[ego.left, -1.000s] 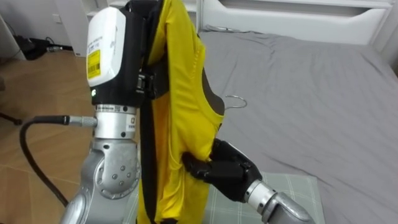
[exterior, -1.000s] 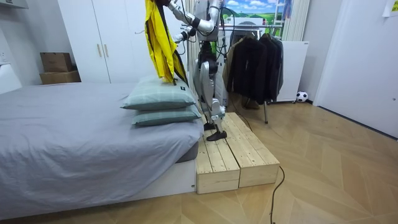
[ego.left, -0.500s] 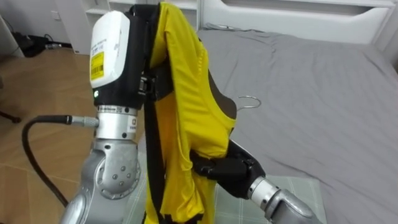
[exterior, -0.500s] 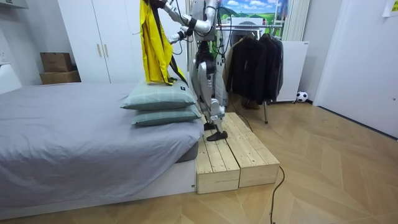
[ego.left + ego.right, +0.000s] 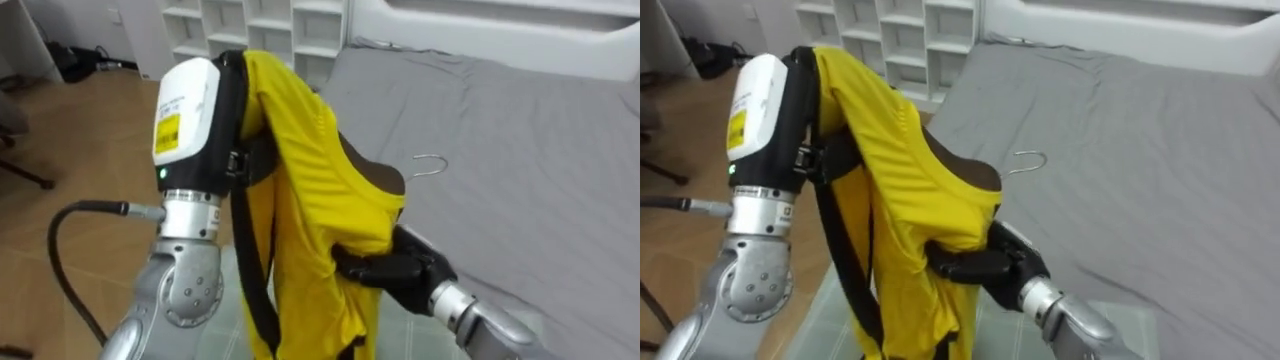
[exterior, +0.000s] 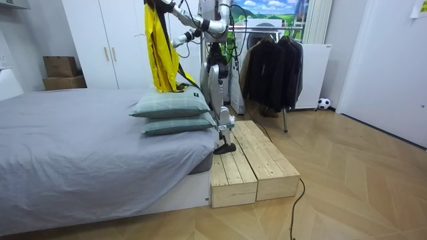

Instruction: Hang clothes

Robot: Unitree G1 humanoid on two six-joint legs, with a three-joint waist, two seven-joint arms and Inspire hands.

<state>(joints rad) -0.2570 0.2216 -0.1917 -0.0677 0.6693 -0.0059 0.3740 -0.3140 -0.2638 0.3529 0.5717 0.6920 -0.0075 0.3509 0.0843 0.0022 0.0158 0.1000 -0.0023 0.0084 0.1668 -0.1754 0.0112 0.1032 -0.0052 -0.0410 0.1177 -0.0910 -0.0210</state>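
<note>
Two hands on one yellow garment (image 5: 300, 200), hanger-fitting step of the hanging job.

I am judging that the garment is being lowered toward the pillows, draped over my upright left forearm (image 5: 190, 130). The left hand is buried under the cloth, so I cannot tell its fingers. The right hand (image 5: 395, 272), at five o'clock in the eye views, is pinching the fabric with curled fingers, and the hanger hook (image 5: 430, 165) is poking out at one o'clock of it. Next I am expecting to need a turn toward the clothes rack (image 6: 273, 30) with the hook freed and leading. The room view is adding what the eyes are missing: the robot standing on a wooden platform (image 6: 253, 167) beside the stacked pillows (image 6: 170, 107), with the rack at three o'clock of its body.
</note>
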